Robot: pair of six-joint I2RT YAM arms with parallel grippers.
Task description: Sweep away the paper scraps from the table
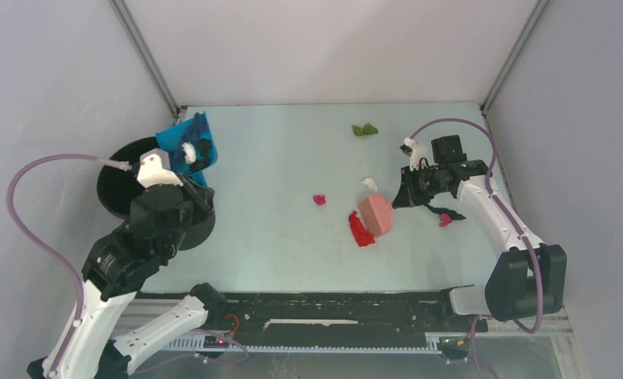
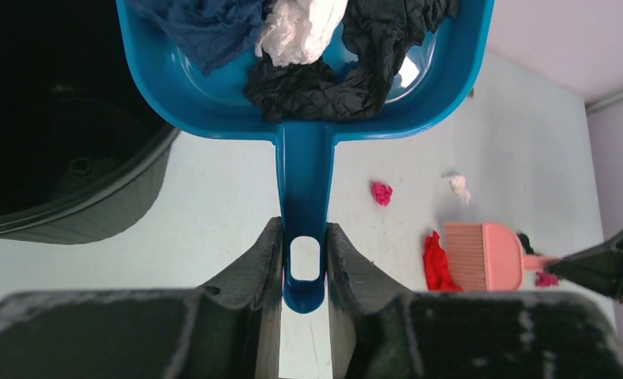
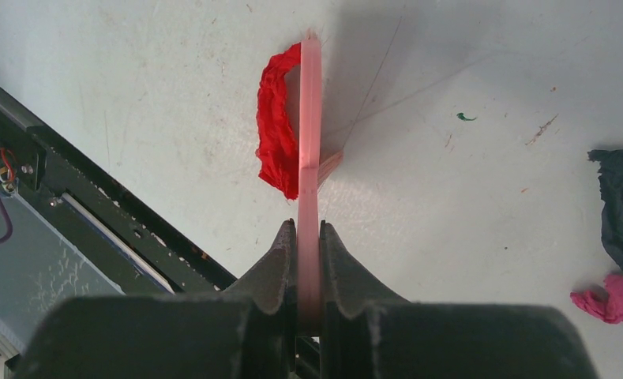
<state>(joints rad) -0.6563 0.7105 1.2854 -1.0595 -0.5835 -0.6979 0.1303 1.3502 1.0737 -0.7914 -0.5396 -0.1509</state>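
My left gripper point(image 1: 178, 175) is shut on the handle of the blue dustpan point(image 1: 191, 144), held tilted at the table's point(image 1: 276, 150) far left; the grip also shows in the left wrist view point(image 2: 304, 260). The dustpan point(image 2: 308, 110) holds dark blue point(image 2: 205, 24), white point(image 2: 300, 28) and black scraps point(image 2: 347, 75). My right gripper point(image 1: 409, 193) is shut on the pink brush point(image 1: 375, 215), its bristles against a red scrap point(image 1: 360, 229); the right wrist view shows the gripper point(image 3: 308, 237), brush point(image 3: 309, 134) and red scrap point(image 3: 276, 134). Magenta point(image 1: 319, 200), white point(image 1: 368, 184) and green scraps point(image 1: 364, 129) lie loose.
A black round bin point(image 1: 122, 185) stands at the left beside the dustpan. A black rail point(image 1: 332, 308) runs along the near edge. A magenta scrap point(image 3: 616, 300) and a black scrap point(image 3: 620, 205) lie by the right arm. Grey walls close three sides.
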